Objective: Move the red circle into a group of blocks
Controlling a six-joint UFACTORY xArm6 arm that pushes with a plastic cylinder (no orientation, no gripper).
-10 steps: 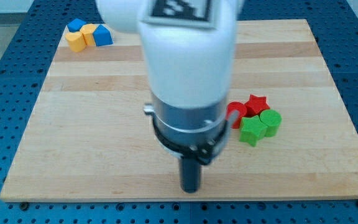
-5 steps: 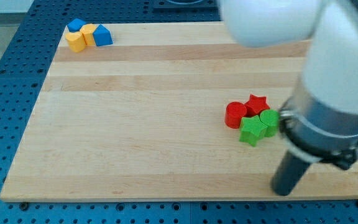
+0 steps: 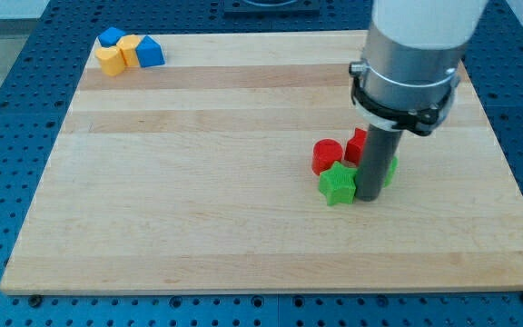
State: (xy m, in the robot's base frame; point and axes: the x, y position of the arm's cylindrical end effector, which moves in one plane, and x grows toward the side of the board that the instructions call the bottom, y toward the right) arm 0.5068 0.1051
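The red circle (image 3: 327, 155) sits right of the board's middle, touching a green star (image 3: 338, 183) just below it. A red star (image 3: 358, 145) lies to its right, partly hidden by the rod. A second green block (image 3: 390, 169) shows only as a sliver behind the rod. My tip (image 3: 369, 197) rests on the board right beside the green star, on its right, in the middle of this cluster.
A second group stands at the board's top left corner: a blue block (image 3: 110, 37), two yellow blocks (image 3: 111, 60) (image 3: 131, 48) and a blue block (image 3: 150, 52). The wooden board (image 3: 198, 182) lies on a blue perforated table.
My tip swung from the board's lower middle to the lower right, then up into the cluster. The red circle and green star have shifted left and slightly up.
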